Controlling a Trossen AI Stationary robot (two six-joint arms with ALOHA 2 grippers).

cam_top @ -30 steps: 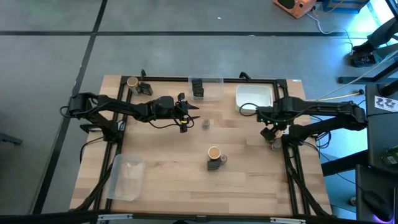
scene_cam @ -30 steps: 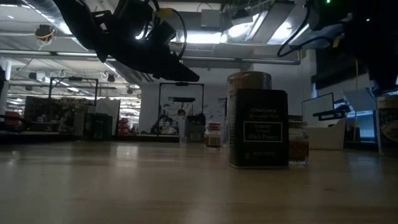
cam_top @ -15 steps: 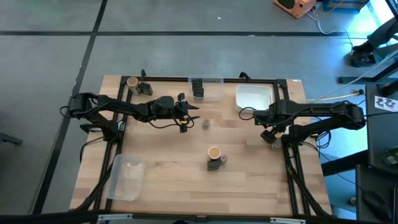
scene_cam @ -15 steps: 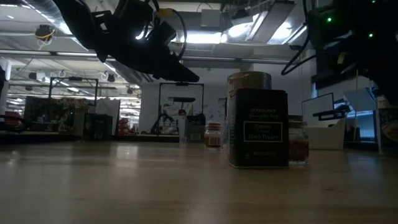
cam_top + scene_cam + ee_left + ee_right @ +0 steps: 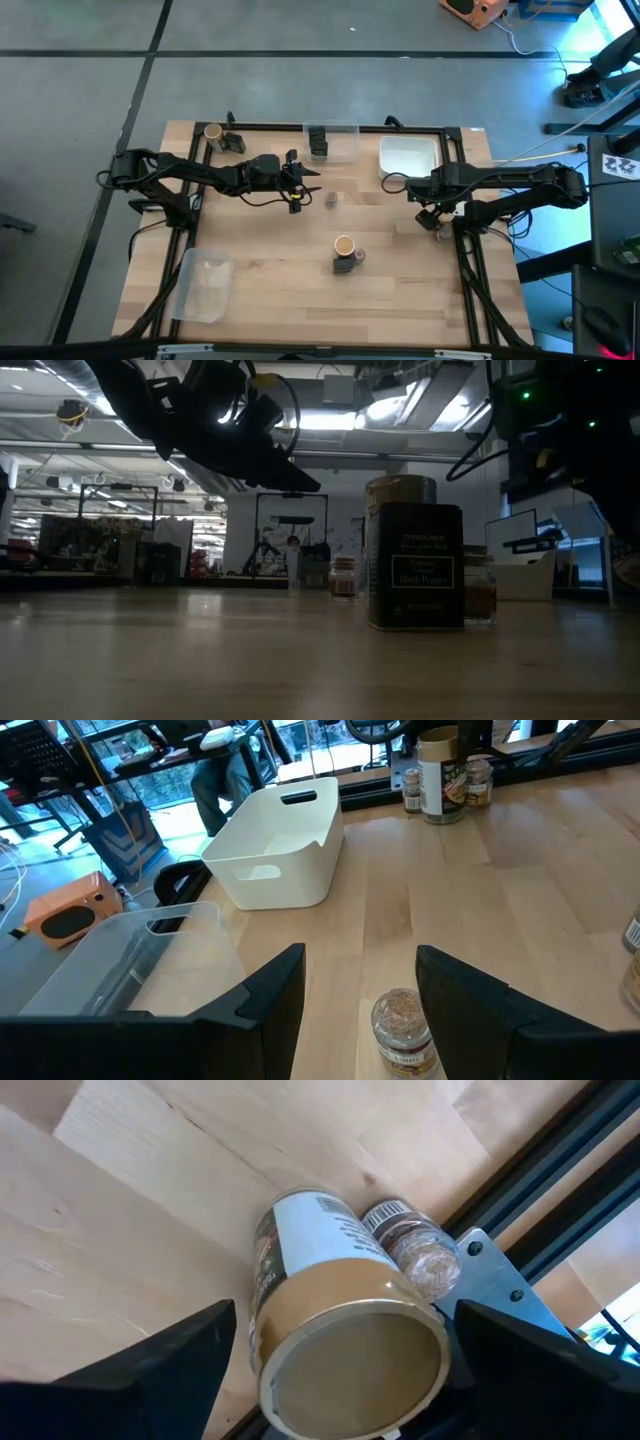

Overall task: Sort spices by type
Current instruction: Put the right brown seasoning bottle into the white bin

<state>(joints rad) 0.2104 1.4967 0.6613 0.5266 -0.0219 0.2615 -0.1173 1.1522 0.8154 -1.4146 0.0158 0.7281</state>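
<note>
The right hand is hanging wide open over a tan-topped jar by the desk's right rail. The left hand, half open and empty, is hovering over a tiny jar. Sorting seems barely started, with jars scattered.

Readable print on the spice jars

The dark boxy jar carries a framed label reading "Black Pepper"; a barcode shows on the tiny jar, its digits illegible.
</note>
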